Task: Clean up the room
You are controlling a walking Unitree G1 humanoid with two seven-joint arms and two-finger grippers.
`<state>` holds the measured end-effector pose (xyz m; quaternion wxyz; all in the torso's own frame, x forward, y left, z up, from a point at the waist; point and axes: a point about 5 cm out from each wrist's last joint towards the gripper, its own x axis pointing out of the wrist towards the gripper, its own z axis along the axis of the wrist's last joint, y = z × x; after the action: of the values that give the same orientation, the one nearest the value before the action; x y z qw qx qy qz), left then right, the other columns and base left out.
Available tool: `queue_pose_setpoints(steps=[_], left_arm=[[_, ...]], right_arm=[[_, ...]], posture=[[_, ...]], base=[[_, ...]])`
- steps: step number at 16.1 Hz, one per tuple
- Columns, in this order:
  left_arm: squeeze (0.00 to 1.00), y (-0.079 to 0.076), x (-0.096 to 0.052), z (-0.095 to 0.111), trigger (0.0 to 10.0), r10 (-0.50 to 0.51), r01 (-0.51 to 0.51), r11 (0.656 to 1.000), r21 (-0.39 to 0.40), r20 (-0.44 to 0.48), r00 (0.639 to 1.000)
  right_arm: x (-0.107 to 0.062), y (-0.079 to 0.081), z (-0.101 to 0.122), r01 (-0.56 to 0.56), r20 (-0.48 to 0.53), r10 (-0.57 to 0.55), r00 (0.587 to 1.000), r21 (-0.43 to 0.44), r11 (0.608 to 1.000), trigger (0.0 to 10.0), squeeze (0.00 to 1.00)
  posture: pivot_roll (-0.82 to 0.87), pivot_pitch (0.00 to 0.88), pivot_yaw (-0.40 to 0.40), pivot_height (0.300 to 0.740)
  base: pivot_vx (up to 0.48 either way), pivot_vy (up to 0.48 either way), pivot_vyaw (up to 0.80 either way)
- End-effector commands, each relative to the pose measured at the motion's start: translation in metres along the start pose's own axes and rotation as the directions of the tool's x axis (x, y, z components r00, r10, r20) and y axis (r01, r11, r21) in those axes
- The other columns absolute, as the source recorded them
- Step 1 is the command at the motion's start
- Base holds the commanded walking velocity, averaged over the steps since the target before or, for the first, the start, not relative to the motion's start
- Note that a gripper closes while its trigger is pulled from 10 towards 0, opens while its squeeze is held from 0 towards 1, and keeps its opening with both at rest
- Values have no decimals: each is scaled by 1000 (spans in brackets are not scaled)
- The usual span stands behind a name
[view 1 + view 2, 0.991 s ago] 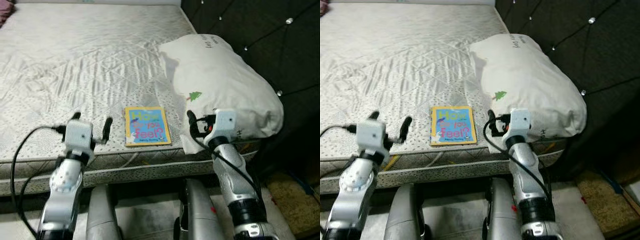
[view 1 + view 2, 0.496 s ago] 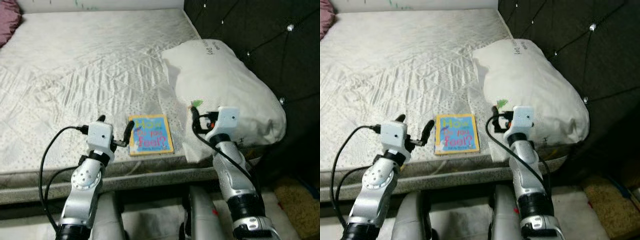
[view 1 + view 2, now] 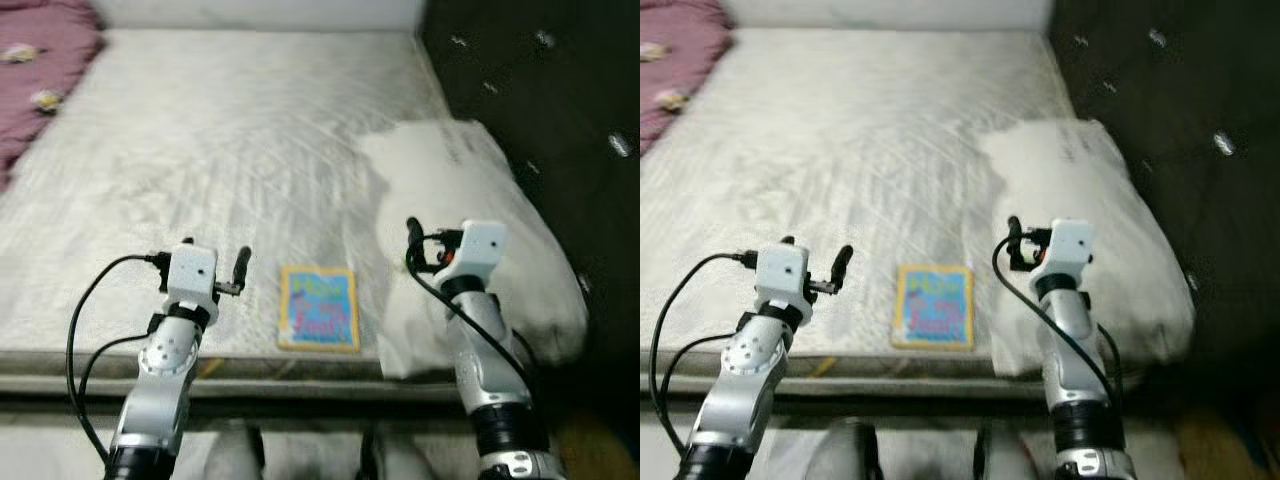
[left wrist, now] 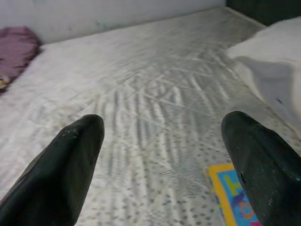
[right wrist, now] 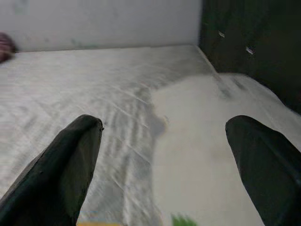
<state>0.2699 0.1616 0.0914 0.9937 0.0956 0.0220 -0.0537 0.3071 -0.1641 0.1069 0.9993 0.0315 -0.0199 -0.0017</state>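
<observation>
- Near the lower centre of the left eye view, a small book with a yellow border and blue cover lies flat on the mattress, close to its front edge and untouched.
- Just right of the book, a white pillow rests against the dark padded headboard; its lower corner reaches nearly to the book's right edge.
- Left gripper: held above the mattress to the left of the book, apart from it, fingers spread wide with nothing between them. In the left wrist view the book's corner shows beside the fingertip at the right of that frame.
- Right gripper: raised over the left part of the pillow, above and to the right of the book. The right wrist view shows both fingertips well apart and empty.
- Upper left of the frame: a pink blanket lies at the far side of the mattress.
- Step in hand, as a judgement: raising both grippers away from the book, the loose item nearest both arms; no grasp has begun.
- Next move, as a judgement: bring one gripper down to an edge of the book. A thin flat cover on soft bedding offers little to grip, so a finger must slide beneath an edge.
</observation>
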Motion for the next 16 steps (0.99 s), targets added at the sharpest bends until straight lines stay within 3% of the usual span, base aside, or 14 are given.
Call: queue_pose_setpoints(steps=[1, 3, 6, 10, 13, 16], left_arm=[[0, -1, -4, 2, 10000, 6, -6, 1000, 8, 4, 1000], [0, -1, -5, 0, 10000, 5, -5, 1000, -7, -9, 1000], [0, -4, -2, 2, 10000, 9, -8, 998, 64, -6, 1000], [0, -6, -2, 0, 10000, -13, 13, 1000, 1, -24, 1000], [0, -5, 3, 0, 10000, 3, -2, 1000, 5, -41, 999], [0, -12, 1, -1, 10000, -28, 26, 999, -30, -47, 999]], right_arm=[[-2, -2, -1, 18, -10, -18, 1000, -9, 1000, 10000, 0], [-3, -5, 1, 36, -8, -36, 999, -15, 999, 10000, 0], [-4, -11, 1, 71, -14, -72, 997, -34, 997, 10000, 0], [-6, -11, 1, 77, -15, -78, 997, -45, 996, 10000, 0], [-5, 6, 1, 2, -32, -2, 999, -2, 1000, 10000, 0], [-3, 3, -1, 10, -49, -10, 999, -8, 1000, 10000, 0]], posture=[[-41, 0, -9, 740], [-41, 0, -17, 740], [-46, 0, -18, 740], [-57, 0, -14, 740], [-60, 0, -13, 740], [-60, 0, -14, 740]], base=[[0, 0, 0], [0, 0, 0], [0, 0, 0], [0, 0, 0], [0, 0, 0], [0, 272, -688]])
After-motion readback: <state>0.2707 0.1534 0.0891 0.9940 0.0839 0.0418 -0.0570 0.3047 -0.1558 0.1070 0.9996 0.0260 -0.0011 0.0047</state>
